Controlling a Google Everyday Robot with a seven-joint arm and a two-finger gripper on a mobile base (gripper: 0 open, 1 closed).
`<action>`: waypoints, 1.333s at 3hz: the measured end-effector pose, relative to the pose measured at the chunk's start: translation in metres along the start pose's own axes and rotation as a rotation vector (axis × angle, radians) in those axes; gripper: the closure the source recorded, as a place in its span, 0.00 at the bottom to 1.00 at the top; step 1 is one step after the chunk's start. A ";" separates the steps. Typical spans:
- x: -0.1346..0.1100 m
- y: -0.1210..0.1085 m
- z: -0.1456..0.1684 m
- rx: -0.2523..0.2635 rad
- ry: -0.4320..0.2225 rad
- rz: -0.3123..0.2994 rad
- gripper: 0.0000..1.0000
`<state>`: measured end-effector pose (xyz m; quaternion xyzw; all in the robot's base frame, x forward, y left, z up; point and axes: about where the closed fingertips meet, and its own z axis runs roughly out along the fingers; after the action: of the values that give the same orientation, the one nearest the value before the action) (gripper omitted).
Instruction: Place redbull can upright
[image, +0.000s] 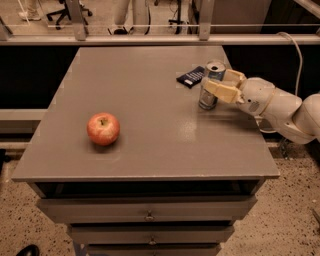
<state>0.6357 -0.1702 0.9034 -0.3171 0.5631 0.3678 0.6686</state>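
Note:
The redbull can (211, 98) is a slim blue-and-silver can with a silver top. It stands upright on the grey table (150, 145) near the right edge, its base on the surface. My gripper (216, 81) reaches in from the right and is opening around the can at mid height. One tan finger (220, 91) crosses the can's front and the other sits behind it. The white arm (280, 107) extends off to the right.
A flat dark blue packet (191, 77) with white print lies just left of and behind the can. A red apple (103, 128) sits at the table's left front. Drawers are below the tabletop. A rail and chair legs stand behind the table.

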 end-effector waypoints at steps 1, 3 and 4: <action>0.000 0.002 -0.002 -0.015 0.008 -0.012 0.40; 0.000 0.006 -0.003 -0.041 0.034 -0.029 0.00; -0.016 0.006 -0.022 -0.069 0.188 -0.094 0.00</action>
<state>0.6178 -0.1881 0.9157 -0.3992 0.5950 0.3239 0.6178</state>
